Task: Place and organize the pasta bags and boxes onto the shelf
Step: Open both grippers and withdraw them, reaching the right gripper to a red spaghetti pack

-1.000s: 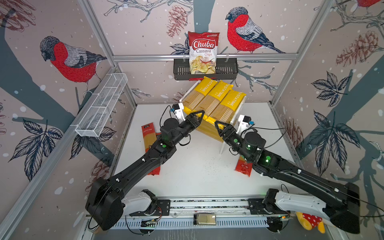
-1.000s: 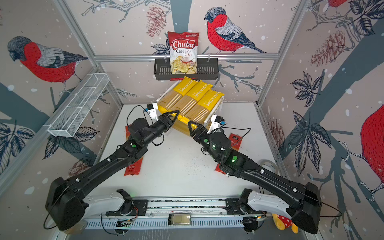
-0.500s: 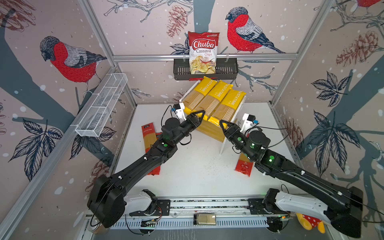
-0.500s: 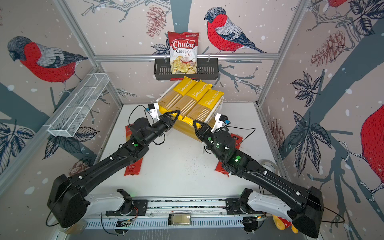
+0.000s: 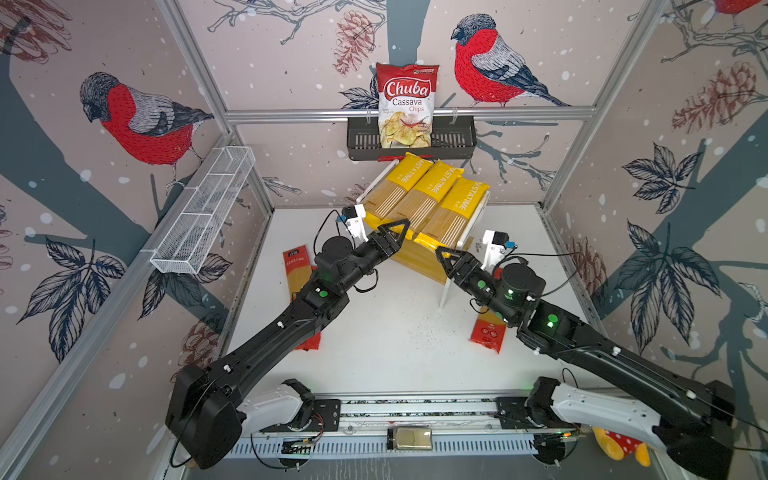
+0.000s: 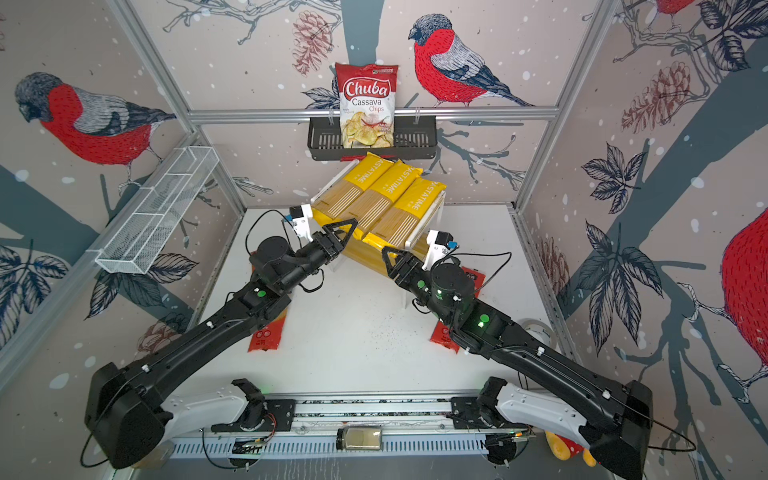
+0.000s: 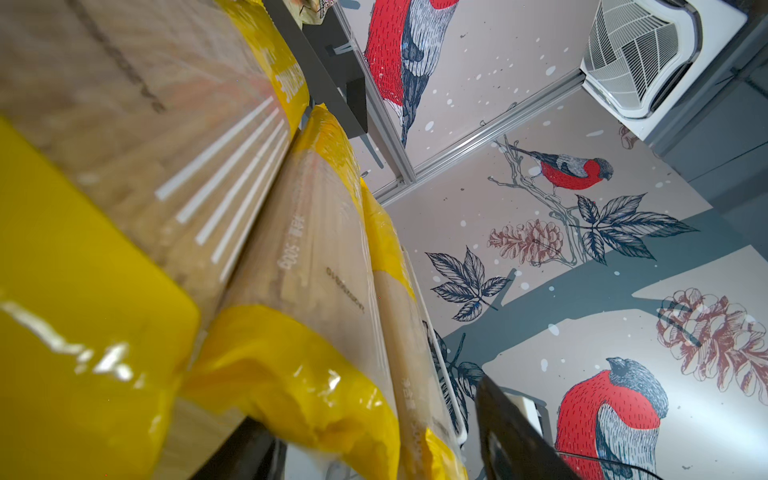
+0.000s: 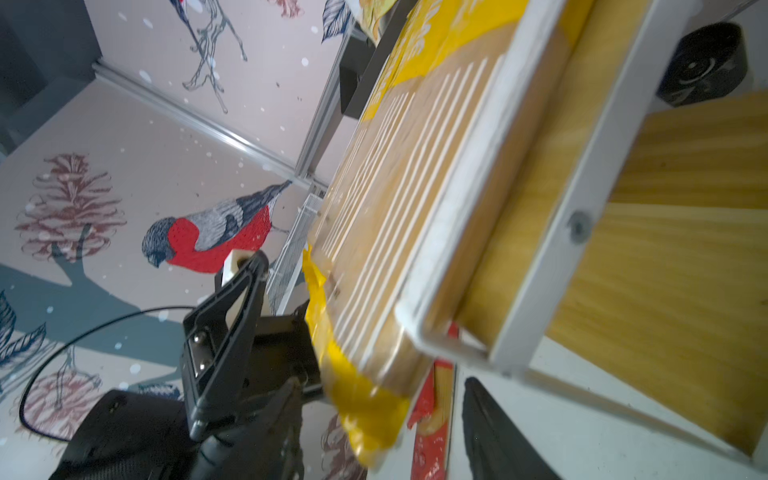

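**Stock check, pasta to shelf**

- **Shelved:** three yellow PASTATIME bags [image 5: 430, 195] lie side by side on a slant across the upper board of the shelf [image 5: 448, 286]. Their near ends hang past its front edge towards me.
- **Lower board [image 5: 417, 262]:** I see no pack on it in either top view, though my own arms cover part of it.
- **Not yet shelved:** one red spaghetti pack [image 5: 297, 270] lies flat on the white table [image 5: 395, 332] to the left of the shelf and runs under my left arm. Another [image 5: 488, 332] lies on the right, its far part under my right arm. My arms hide the middles, so I cannot tell whether a third is there.
- **My left gripper [image 5: 397, 229]:** it is at the near ends of the yellow bags. In the left wrist view its fingers [image 7: 505, 432] stand apart with one bag's yellow end between them and a clear gap on one side, so it holds nothing.
- **My right gripper [image 5: 442, 254]:** it is at the shelf's near right corner. Its jaws are likewise spread around the overhanging end of the outermost bag [image 8: 365, 415], with nothing clamped.
- **Progress, by my reckoning:** about half done. The yellow lot is placed and may only need squaring up. The red lot has to be lifted from the table, most likely onto the lower board
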Robot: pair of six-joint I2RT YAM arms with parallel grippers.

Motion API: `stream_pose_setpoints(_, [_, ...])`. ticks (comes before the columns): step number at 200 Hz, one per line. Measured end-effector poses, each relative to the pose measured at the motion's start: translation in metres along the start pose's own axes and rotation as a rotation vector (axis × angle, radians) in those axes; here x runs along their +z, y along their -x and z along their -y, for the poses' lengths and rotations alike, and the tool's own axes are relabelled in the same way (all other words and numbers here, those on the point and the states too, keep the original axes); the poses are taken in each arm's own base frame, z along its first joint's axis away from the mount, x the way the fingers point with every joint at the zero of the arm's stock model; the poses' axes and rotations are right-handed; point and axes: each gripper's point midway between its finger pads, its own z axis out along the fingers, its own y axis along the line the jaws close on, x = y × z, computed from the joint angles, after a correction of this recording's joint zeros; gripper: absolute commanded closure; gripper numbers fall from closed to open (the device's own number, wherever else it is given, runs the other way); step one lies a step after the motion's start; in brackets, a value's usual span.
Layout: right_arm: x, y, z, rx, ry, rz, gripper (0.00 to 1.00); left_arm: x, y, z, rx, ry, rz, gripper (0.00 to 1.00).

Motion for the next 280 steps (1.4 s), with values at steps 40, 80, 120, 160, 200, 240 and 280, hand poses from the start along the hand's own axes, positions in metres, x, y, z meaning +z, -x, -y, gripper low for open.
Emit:
stream_pose_setpoints(40, [-0.028, -0.024, 0.032, -0.043, -0.049, -0.071, 0.38, -0.019, -0.012, 0.005, 0.164, 0.010, -0.031, 0.30])
stream_pose_setpoints(80, [-0.050, -0.019, 0.090, -0.052, -0.198, -0.034, 0.37, -0.041, -0.061, 0.008, 0.345, 0.011, -0.100, 0.29])
stream_pose_setpoints(120, [-0.072, -0.003, 0.191, -0.026, -0.520, 0.031, 0.35, -0.058, -0.114, -0.035, 0.418, 0.109, -0.183, 0.30])
stream_pose_setpoints(160, [-0.102, 0.021, 0.274, 0.029, -0.769, 0.124, 0.30, -0.065, -0.138, -0.074, 0.432, 0.198, -0.230, 0.30])
stream_pose_setpoints(200, [-0.124, 0.032, 0.335, 0.125, -0.897, 0.179, 0.30, -0.062, -0.147, -0.091, 0.432, 0.245, -0.257, 0.30])
stream_pose_setpoints(240, [-0.117, 0.027, 0.368, 0.161, -0.930, 0.115, 0.30, -0.061, -0.155, -0.110, 0.433, 0.301, -0.276, 0.29])
stream_pose_setpoints(280, [-0.102, 0.022, 0.386, 0.178, -0.933, 0.048, 0.30, -0.061, -0.162, -0.121, 0.433, 0.328, -0.296, 0.29])
